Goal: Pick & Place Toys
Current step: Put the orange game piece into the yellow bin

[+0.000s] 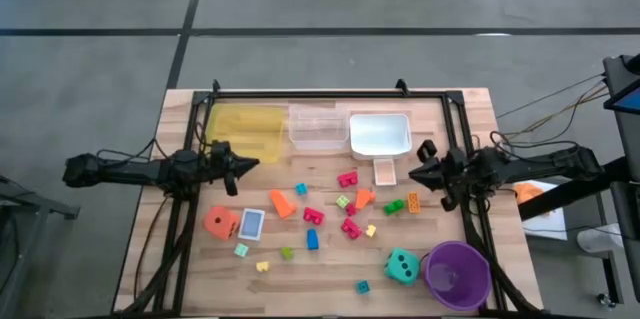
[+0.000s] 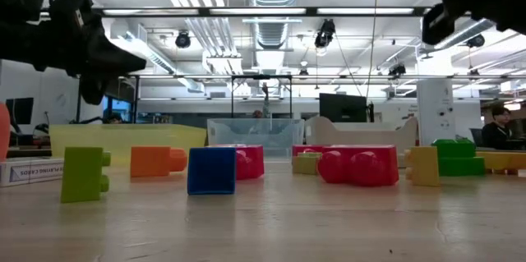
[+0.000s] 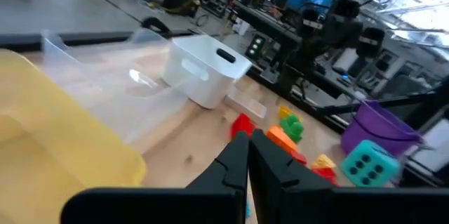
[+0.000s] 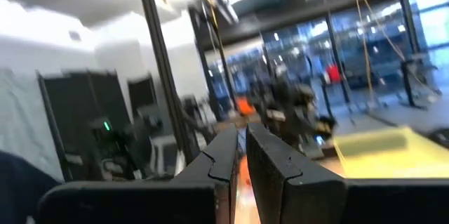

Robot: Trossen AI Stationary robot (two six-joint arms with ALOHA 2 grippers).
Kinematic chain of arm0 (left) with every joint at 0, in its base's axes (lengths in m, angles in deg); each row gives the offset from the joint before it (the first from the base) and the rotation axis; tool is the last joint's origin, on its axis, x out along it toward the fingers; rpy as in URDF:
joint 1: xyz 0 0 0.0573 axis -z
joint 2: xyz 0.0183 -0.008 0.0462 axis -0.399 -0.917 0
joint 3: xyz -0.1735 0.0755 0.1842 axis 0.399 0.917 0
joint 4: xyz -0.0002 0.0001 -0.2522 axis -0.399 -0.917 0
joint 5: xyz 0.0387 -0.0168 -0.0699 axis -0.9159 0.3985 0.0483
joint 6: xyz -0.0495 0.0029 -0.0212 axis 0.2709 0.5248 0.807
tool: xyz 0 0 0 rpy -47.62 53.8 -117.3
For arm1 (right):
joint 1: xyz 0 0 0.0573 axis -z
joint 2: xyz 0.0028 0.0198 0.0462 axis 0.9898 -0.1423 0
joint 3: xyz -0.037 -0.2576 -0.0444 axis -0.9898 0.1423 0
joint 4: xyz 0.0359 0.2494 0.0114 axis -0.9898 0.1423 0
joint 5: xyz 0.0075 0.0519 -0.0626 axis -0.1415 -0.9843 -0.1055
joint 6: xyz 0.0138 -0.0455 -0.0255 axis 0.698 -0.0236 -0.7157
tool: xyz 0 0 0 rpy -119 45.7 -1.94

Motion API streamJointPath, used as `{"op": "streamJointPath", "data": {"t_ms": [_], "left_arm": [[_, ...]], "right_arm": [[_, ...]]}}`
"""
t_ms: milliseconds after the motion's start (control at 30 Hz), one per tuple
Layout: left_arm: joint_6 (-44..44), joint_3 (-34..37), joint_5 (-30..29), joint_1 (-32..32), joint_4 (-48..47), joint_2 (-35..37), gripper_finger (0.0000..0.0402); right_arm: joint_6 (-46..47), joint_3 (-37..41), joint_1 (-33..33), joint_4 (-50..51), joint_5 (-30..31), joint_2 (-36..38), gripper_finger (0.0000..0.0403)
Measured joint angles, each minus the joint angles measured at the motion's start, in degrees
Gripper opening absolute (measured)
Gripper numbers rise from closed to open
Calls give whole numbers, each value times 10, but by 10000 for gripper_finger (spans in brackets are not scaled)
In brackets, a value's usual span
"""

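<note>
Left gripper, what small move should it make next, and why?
Probably open its fingers and lower toward the orange die. The left gripper is shut and empty, held above the table beside the yellow tray, and that die lies close by. The right gripper is shut too.

Bare wood lies left of the orange die (image 1: 221,222). Right of it, scattered blocks (image 1: 349,226) crowd the middle. Beyond it, three trays (image 1: 320,127) line the far edge.

Small colored blocks (image 1: 349,202), 2 dotted dice (image 1: 402,266) and a card (image 1: 251,224) lie scattered.
</note>
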Motion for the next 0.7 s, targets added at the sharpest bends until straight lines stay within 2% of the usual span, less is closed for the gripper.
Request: {"op": "streamJointPath", "data": {"t_ms": [200, 333, 433, 567, 700], "left_arm": [[-35, -40, 72, 0, -67, 0, 12], [-63, -80, 74, 0, -149, -5, 12], [-66, -107, 73, 0, -191, -24, 12], [-64, -137, 74, 0, -213, -63, 12], [-47, -160, 84, 0, -215, -113, 12]], "right_arm": [[21, 0, 0, -18, 2, -4, 29], [18, 0, 0, -18, 2, -18, 29], [-22, 0, 0, -18, 5, -32, 29], [-93, 0, 0, -21, 32, -50, 29], [-79, -9, 0, -23, 51, -62, 29]]}}
